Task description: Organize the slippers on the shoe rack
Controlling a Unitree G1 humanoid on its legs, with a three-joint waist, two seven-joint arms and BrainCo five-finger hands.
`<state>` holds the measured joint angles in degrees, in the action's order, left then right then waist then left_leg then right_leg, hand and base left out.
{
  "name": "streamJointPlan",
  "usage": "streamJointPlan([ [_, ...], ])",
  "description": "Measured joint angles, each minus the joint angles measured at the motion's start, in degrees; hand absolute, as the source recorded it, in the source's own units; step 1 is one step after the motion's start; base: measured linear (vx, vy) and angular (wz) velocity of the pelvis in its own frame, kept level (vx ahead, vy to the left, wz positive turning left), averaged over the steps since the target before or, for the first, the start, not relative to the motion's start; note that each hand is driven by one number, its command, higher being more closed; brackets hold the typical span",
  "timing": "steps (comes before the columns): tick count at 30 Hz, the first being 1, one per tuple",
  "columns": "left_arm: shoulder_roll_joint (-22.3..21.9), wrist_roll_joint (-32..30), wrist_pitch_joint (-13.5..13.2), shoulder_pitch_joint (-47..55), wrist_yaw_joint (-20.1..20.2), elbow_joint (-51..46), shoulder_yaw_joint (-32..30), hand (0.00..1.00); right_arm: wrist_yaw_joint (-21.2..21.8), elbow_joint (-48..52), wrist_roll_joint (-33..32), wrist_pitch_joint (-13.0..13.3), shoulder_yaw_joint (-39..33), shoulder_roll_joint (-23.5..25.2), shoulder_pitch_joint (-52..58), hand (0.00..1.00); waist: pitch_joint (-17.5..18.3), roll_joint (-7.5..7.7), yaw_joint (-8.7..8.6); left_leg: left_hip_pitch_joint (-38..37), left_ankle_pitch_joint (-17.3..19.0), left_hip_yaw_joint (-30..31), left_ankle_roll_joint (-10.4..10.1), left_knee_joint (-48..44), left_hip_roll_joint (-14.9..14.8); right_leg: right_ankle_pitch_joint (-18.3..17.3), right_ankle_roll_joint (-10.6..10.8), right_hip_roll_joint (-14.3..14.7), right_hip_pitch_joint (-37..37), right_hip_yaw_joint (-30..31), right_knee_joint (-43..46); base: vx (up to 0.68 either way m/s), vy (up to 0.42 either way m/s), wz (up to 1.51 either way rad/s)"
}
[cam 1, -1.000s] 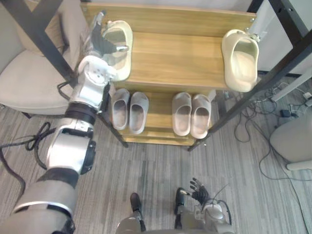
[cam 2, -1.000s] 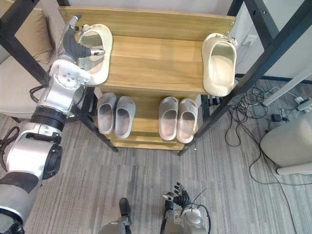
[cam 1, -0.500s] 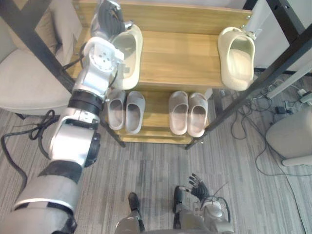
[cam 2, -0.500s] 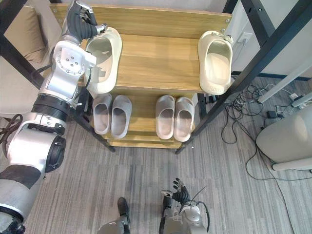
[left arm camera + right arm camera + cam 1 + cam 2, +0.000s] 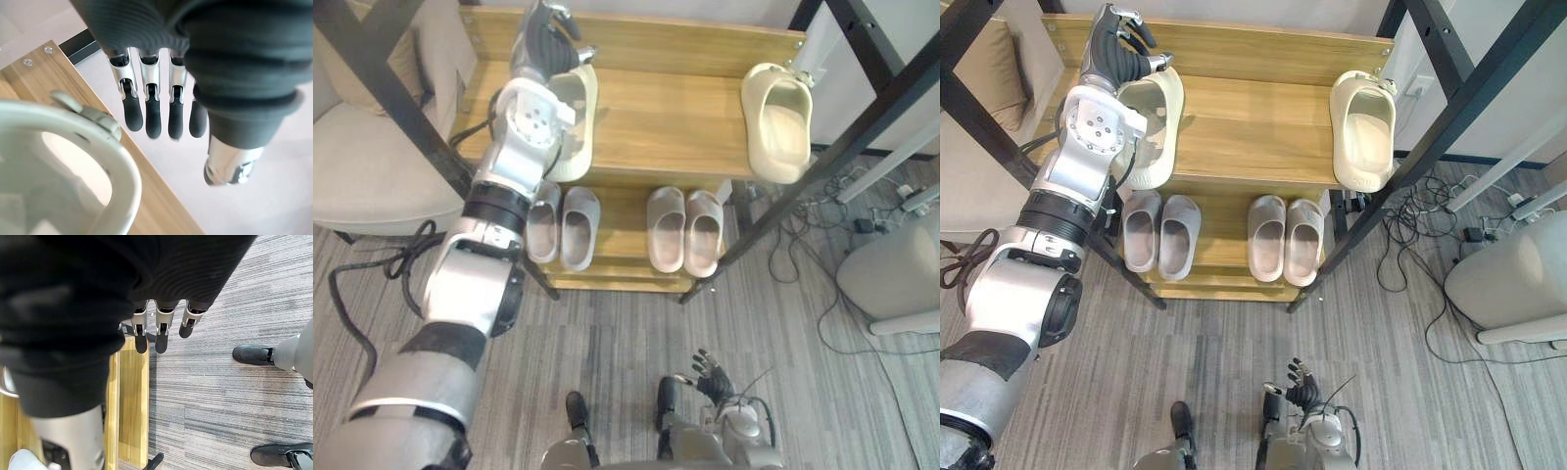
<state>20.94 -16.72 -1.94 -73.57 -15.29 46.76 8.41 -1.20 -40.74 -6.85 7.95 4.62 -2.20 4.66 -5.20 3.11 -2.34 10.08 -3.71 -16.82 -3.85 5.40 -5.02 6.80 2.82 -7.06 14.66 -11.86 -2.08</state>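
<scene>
Shoe rack (image 5: 1253,117): left hand (image 5: 1114,49) seemingly touching slipper (image 5: 1160,122).

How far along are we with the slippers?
Done: two pairs sit together on the lower shelf. In hand: left hand, fingers half curled, at the left cream slipper on the top shelf. Left: pairing it with the right cream slipper across the shelf.

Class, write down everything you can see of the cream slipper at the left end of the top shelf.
The cream slipper is a thick, smooth clog that looks like moulded foam, with a wide opening and a strap fixed by a round stud at its far rim. It lies sole down and lengthwise on the wooden top shelf, its toe at the front edge. The left arm hides its left side. The left robot hand is at its heel end with fingers half curled; whether they touch it cannot be told.
</scene>
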Motion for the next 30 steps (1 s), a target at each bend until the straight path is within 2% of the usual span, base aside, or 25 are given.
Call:
streamJointPlan([
  [8, 0.0, 1.3, -1.7, 3.6, -3.6, -11.4, -0.1, 0.0, -0.3, 1.8, 0.0, 0.0, 0.0, 0.0, 0.4, 0.0, 0.4, -0.15, 0.54, -0.1, 0.0, 0.8, 0.0, -0.3, 0.0, 0.0, 0.0, 0.0, -0.8, -0.6, -0.3, 0.0, 0.006, 0.04],
  [11, 0.0, 1.0, -1.8, 6.1, -3.6, -11.8, -0.4, 0.0, -0.8, 1.6, 0.0, 0.0, 0.0, 0.0, 0.4, 0.0, 0.5, -0.17, 1.19, -0.1, 0.0, 1.2, 0.0, -0.5, 0.0, 0.0, 0.0, 0.0, -0.9, -0.8, -0.3, -0.02, 0.004, 0.04],
  [30, 0.7, -3.7, 0.1, 10.9, -3.0, -10.3, -1.8, 0.0, -1.5, -0.7, 0.1, 0.0, -0.1, 0.0, -0.4, 0.0, 0.6, -0.4, 1.73, 1.9, -0.7, 2.6, 0.1, -0.6, 0.4, 0.0, 0.0, -0.2, 0.2, -1.9, -0.2, -0.01, 0.008, 0.04],
])
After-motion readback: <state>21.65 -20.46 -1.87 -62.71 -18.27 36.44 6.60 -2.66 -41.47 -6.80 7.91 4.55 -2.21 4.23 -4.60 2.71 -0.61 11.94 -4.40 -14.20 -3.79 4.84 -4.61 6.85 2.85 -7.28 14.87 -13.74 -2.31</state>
